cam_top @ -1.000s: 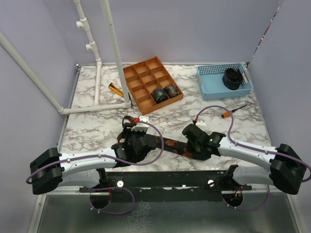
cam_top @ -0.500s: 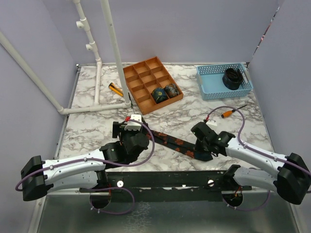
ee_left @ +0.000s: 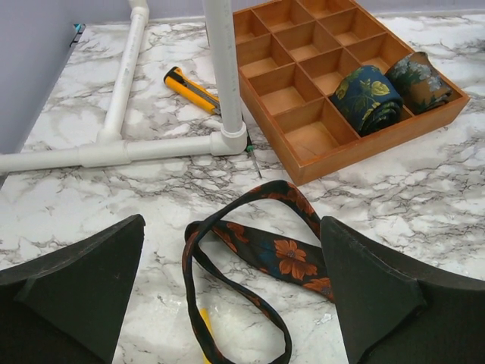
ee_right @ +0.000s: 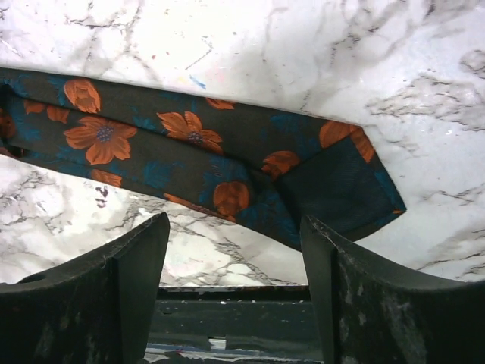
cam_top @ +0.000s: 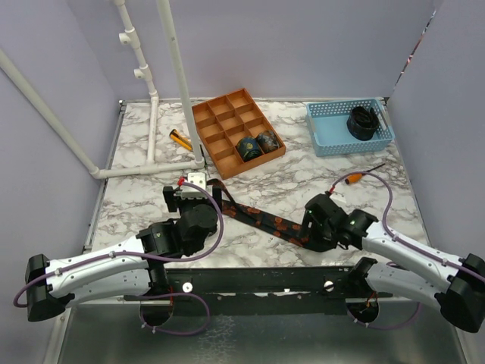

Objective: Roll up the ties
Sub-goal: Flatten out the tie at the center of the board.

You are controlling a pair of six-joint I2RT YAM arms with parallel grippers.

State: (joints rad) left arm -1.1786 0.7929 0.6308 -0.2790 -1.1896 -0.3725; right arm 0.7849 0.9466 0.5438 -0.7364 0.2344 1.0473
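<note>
One unrolled tie (cam_top: 261,218), wide end hidden overhead beneath right gripper (cam_top: 313,230)

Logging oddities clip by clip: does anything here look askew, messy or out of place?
The flowered tie lies unrolled, slanting across the table, its narrow end twisted into a loose loop before the open left gripper. A yellow utility knife and an orange screwdriver lie stray on the marble.

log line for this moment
left pincer: open, empty | right pincer: open, empty | tie: laid out, unrolled | wooden tray: two rolled ties
</note>
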